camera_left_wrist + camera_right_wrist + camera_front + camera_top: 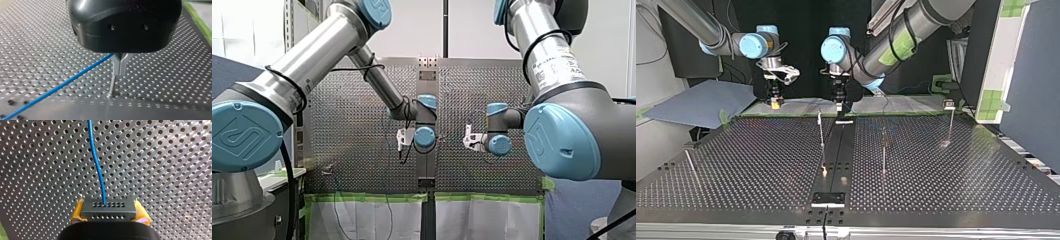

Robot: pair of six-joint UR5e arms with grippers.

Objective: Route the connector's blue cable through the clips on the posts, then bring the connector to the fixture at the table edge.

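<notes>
Connector (108, 209) btwn right fingers (77, 213) nr table (162, 170) edge, blue cable (97, 165) ahead

- My left arm (312, 65) extended inward from the front view's left, wrist bent downward.
- My left gripper (119, 72) pointed down, its metal fingers (116, 65) pressed together.
- My right arm (552, 60) extended from the opposite side.
- My right gripper (110, 213) clamped the connector (108, 206) between yellow pads (78, 212).
</notes>
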